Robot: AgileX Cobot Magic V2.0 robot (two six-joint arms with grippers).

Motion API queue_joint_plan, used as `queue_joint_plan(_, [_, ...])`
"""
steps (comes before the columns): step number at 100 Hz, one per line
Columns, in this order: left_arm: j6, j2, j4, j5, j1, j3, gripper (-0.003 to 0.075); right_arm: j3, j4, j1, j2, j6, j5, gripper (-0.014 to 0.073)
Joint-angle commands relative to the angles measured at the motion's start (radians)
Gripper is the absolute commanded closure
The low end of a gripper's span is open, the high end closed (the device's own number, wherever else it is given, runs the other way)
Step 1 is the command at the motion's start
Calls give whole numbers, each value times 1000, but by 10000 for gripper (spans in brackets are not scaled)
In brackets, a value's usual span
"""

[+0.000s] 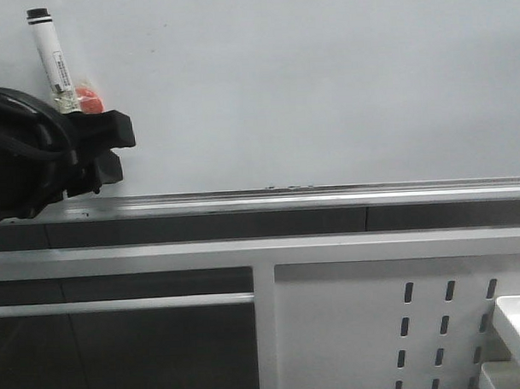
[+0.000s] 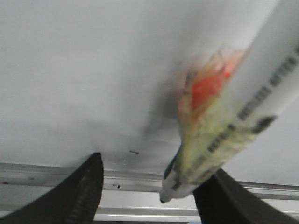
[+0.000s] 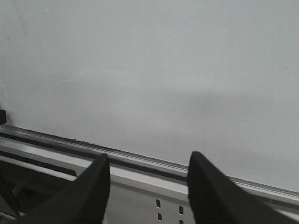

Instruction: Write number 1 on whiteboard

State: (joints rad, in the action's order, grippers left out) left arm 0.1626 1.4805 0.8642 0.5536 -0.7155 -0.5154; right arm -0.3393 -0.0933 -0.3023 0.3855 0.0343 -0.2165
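Note:
The whiteboard [image 1: 325, 90] fills the upper part of the front view, with a silver rail [image 1: 328, 195] along its lower edge. No number 1 stroke shows on it in any view. My left gripper [image 1: 120, 148] is at the board's lower left. A white marker [image 1: 53, 61] stands up from it, black end on top. In the left wrist view the marker [image 2: 243, 107] is bound with yellowish and red tape against one finger [image 2: 224, 200]; the jaws [image 2: 152, 165] stand wide apart and the marker's tip is near the rail [image 2: 46, 172]. My right gripper [image 3: 148, 156] is open and empty before the board [image 3: 163, 60].
A white perforated panel with slots [image 1: 401, 326] sits below the rail at the right and also shows in the right wrist view [image 3: 168, 210]. A white tray [image 1: 516, 318] holding something red is at the bottom right. Small dark specks [image 1: 290, 186] lie along the rail, and one small mark [image 2: 134, 152] is on the board.

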Motion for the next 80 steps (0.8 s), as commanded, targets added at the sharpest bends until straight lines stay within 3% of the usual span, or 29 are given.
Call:
queue_joint_plan(1, [4, -21, -73, 137, 18, -66, 321, -37, 6, 0, 14, 11, 77, 254])
queue_joint_plan(13, [4, -21, -151, 120, 18, -89, 321, -37, 6, 0, 14, 11, 77, 254])
queue_joint_plan(50, [4, -21, -150, 144, 18, -93, 335, -37, -2, 0, 14, 11, 76, 254])
queue_joint_plan(60, [4, -21, -150, 144, 18, -93, 418, -37, -2, 0, 14, 11, 76, 254])
queue_joint_plan(80, [4, -21, -150, 150, 18, -93, 692, -37, -3, 0, 14, 11, 76, 254])
